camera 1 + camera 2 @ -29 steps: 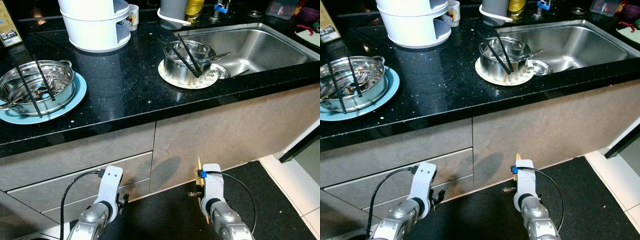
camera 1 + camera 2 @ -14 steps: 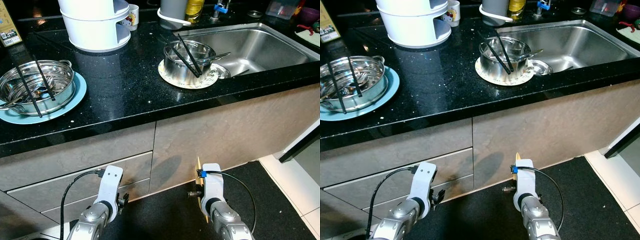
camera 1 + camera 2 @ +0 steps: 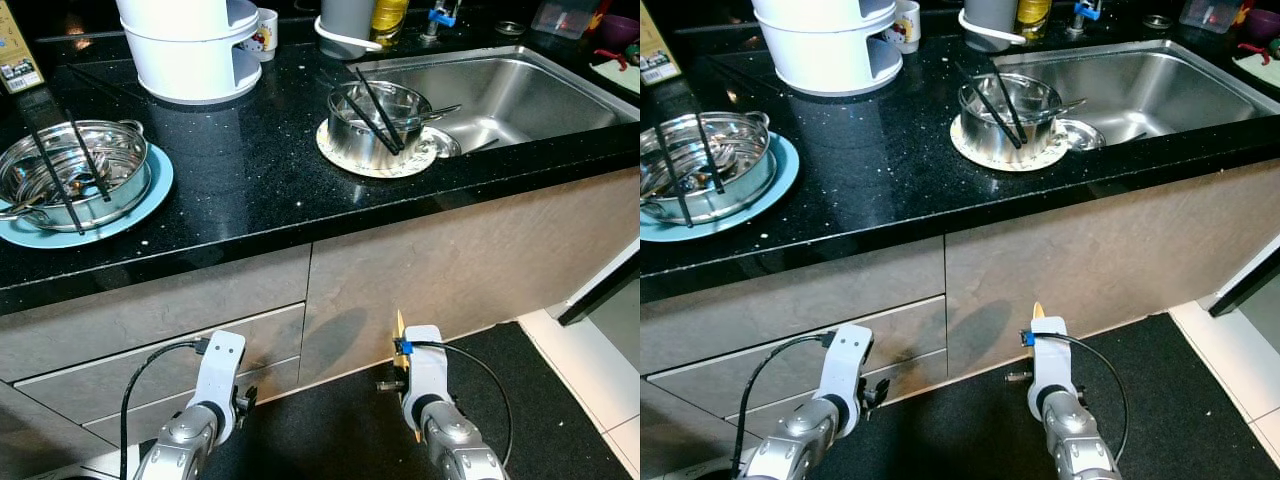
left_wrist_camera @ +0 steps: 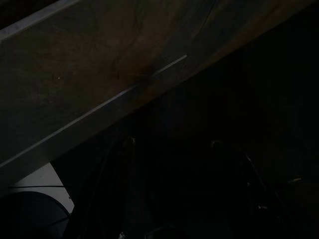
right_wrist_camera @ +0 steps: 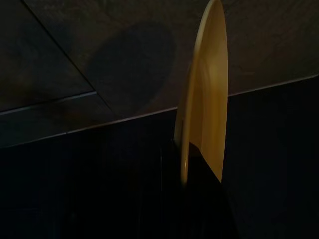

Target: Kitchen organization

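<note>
A: Where's the yellow plate (image 5: 207,94)?
B: Right gripper (image 5: 199,164) holds it on edge, low by the cupboard fronts, fingers pinched on its rim.
A: Left gripper (image 4: 174,199)?
B: Hangs low by the drawers. Dark, but its jaws are open and empty.
A: On the counter (image 3: 250,170)?
B: 2 steel pots w/ black chopsticks: one on a blue plate (image 3: 150,195), one by the sink (image 3: 520,95)

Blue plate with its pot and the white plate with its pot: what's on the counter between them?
Bare black counter between the blue plate and the white plate, in both eye views.
</note>
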Controlling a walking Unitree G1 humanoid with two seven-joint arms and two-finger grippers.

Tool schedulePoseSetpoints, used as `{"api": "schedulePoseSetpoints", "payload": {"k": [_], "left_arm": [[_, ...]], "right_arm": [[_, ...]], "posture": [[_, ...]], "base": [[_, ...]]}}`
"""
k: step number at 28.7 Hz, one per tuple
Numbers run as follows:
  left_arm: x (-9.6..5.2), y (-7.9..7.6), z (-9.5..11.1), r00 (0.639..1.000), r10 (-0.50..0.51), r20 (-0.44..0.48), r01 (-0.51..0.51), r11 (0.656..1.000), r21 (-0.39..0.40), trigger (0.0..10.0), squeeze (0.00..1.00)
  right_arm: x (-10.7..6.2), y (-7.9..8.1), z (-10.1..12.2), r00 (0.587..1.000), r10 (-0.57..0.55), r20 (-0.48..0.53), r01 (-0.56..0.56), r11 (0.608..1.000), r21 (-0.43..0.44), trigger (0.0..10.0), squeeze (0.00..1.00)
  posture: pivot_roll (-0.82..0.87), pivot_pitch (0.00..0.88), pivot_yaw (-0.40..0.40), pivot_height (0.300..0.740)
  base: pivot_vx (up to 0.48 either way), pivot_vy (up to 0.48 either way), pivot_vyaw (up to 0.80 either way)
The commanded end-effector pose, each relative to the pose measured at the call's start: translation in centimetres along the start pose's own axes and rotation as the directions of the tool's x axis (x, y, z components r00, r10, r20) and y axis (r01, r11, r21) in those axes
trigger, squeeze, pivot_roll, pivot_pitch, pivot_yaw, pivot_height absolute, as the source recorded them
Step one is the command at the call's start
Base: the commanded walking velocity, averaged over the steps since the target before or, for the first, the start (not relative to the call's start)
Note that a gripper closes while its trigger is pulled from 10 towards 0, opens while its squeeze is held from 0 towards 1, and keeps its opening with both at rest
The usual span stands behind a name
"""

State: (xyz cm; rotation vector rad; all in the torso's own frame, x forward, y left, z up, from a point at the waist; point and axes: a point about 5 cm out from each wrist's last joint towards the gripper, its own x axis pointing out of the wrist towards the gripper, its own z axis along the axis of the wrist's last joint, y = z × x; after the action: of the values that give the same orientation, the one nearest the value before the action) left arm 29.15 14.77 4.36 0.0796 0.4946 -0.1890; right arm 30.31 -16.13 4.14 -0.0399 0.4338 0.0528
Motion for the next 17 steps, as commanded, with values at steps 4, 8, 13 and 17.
{"api": "schedulePoseSetpoints", "payload": {"k": [4,8,13,17], "left_arm": [[-0.08,-0.13,-1.04,0.999,-0.002,-0.035,0.002,1.000,-0.008,10.0,0.00],[-0.06,-0.13,-1.01,0.999,-0.002,-0.035,0.002,1.000,-0.007,10.0,0.00],[0.01,-0.14,-0.93,0.999,-0.004,-0.033,0.003,1.000,-0.009,10.0,0.00],[0.09,-0.07,-0.82,0.999,-0.001,-0.033,0.001,1.000,-0.010,10.0,0.00]], "right_arm": [[-0.25,-0.18,-1.03,1.000,-0.009,-0.029,0.008,1.000,-0.009,10.0,0.00],[-0.18,-0.23,-0.68,1.000,-0.011,-0.020,0.011,1.000,0.008,10.0,0.00],[-0.12,-0.14,-0.99,0.999,-0.011,-0.041,0.011,1.000,-0.006,10.0,0.00],[-0.07,-0.26,-0.85,0.999,-0.018,-0.042,0.020,0.999,0.038,10.0,0.00]], "posture": [[-0.09,0.272,-0.039,0.740],[-0.09,0.267,-0.040,0.740],[-0.09,0.265,-0.037,0.740],[-0.09,0.268,-0.034,0.740]], "base": [[0.000,0.000,0.00],[0.000,0.000,0.00],[0.000,0.000,0.00],[0.000,0.000,0.00]]}}
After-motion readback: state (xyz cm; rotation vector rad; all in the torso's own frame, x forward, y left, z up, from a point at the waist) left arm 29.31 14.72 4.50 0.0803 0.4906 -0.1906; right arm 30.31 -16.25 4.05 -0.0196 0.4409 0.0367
